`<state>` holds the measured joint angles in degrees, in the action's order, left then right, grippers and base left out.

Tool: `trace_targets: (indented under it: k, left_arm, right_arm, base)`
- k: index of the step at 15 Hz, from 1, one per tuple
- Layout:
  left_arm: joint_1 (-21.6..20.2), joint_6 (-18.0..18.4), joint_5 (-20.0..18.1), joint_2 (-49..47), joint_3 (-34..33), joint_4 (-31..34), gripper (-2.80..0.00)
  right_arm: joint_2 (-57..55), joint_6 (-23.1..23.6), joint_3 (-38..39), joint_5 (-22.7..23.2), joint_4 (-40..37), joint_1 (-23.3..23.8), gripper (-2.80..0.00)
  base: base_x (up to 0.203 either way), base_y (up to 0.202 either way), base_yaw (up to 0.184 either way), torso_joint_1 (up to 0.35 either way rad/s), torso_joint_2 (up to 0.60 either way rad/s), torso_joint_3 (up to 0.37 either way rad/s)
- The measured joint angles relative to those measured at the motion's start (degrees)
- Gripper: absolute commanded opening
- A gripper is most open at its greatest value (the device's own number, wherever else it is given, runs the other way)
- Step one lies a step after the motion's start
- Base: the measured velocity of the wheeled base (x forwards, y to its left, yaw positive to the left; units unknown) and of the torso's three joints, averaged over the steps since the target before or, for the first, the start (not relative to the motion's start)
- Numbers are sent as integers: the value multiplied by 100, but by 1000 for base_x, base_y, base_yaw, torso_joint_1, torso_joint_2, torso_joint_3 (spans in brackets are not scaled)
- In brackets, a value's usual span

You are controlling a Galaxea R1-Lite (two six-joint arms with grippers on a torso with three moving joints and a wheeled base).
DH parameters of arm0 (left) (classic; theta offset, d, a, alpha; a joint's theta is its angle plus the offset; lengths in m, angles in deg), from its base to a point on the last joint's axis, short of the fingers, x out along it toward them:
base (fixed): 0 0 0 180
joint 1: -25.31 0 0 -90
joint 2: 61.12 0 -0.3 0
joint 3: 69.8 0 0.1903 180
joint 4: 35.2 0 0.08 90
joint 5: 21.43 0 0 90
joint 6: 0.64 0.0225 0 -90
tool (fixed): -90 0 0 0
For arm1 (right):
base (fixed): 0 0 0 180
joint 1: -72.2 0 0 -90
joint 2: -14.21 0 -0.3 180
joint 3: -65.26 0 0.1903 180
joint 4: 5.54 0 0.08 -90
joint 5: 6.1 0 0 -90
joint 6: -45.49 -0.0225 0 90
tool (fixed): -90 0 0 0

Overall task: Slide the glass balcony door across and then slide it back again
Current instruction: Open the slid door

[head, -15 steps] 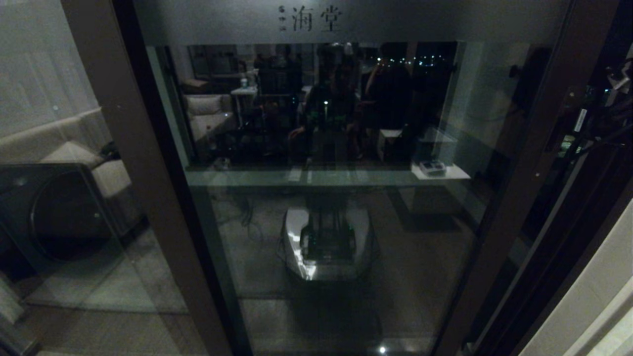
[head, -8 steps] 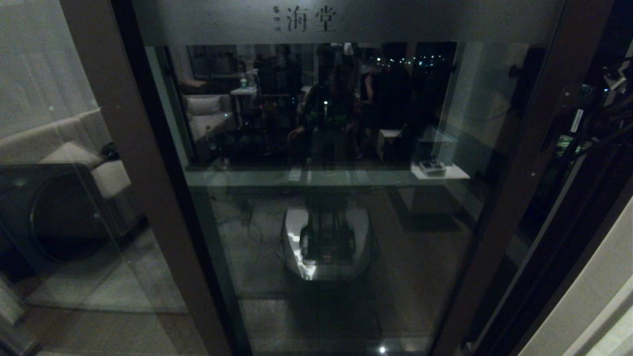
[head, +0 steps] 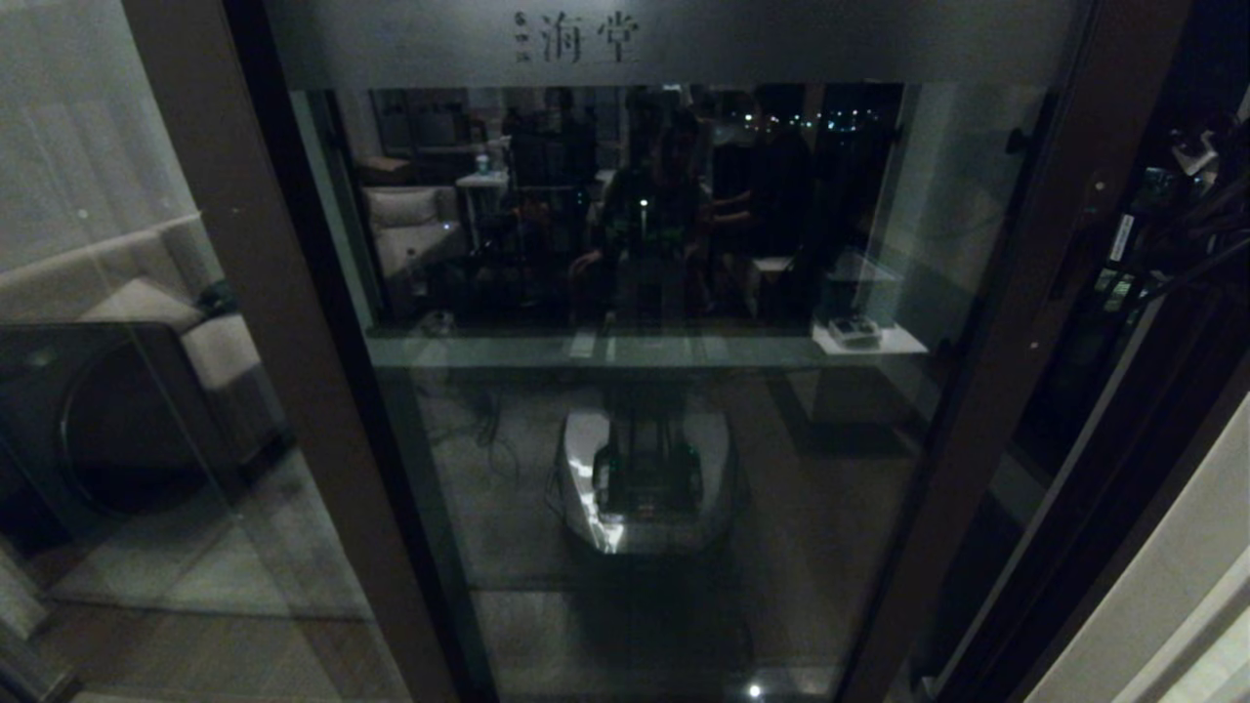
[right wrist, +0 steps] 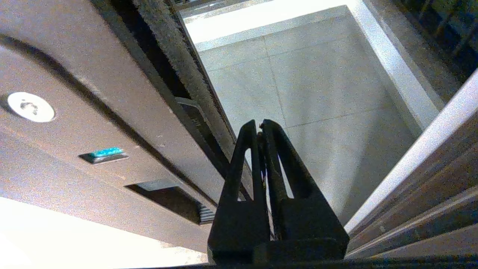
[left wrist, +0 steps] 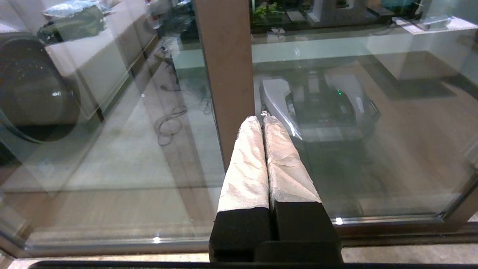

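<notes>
Across the head view stands the glass balcony door (head: 664,391), filling nearly the whole picture: a tall glass pane in a dark brown frame, with a frosted strip of Chinese characters (head: 578,37) along its top edge. Its right stile (head: 1016,322) slants down the right side, and the right arm shows only as dark cabling at the right edge, just beside that stile. By the look of it the door is heavy and stiff, rolling on a track, so it should answer to a steady sideways push rather than a pull on the pane. The glass is smooth and breakable, so the frame stile or its recessed handle seems the place to bear on.

Seen from the left wrist, the left gripper (left wrist: 263,118) hangs parked low before the door, its cloth-wrapped fingers (left wrist: 246,160) pressed together on nothing, pointing toward the brown left stile (left wrist: 226,74) and the glass.

Seen from the right wrist, the right gripper (right wrist: 260,131) has its black fingers drawn together, empty, close beside the door's brown edge (right wrist: 112,123), with a pale tiled floor (right wrist: 306,82) beyond the gap.
</notes>
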<state>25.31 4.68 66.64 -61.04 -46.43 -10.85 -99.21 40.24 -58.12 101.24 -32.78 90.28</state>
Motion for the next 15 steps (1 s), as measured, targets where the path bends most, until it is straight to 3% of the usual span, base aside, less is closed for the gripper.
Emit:
trace_targets:
  k: [15]
  left_arm:
    - [0,0,-6,0,0,-2,-280]
  right_arm:
    - [132,2,206,-73,5,-242,-280]
  base:
    - [0,0,0,0,0,0]
